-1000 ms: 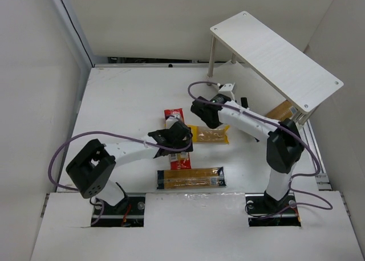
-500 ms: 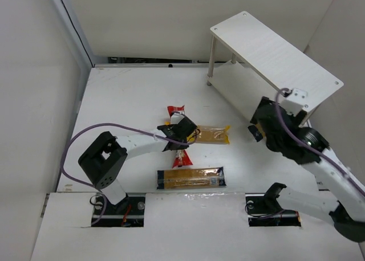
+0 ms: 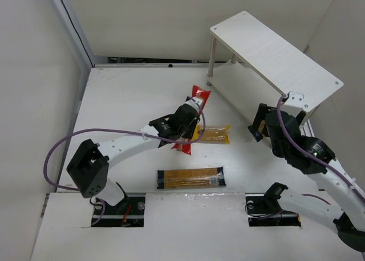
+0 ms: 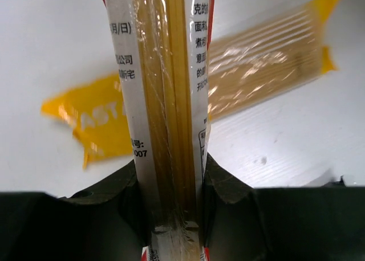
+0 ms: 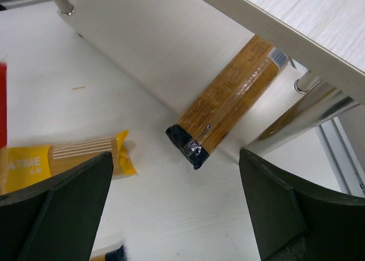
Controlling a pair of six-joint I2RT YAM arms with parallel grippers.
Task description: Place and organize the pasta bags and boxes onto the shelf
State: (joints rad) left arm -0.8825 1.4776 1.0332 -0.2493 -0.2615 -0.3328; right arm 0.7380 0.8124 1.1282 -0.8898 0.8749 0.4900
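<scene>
Shelf [image 3: 274, 53] holds one navy-ended pack [image 5: 228, 104]. Left end effector [image 3: 185, 119] grips red-ended pack [image 3: 198, 94]; right end effector [image 5: 177, 207] spread wide. Yellow pack [image 3: 214, 134], dark-ended pack [image 3: 191, 178] lie off-shelf.

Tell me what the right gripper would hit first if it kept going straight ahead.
Probably the dark end of the navy-ended pack on the shelf's lower board. It sits dead ahead between the open jaws, though depth is hard to judge.
</scene>
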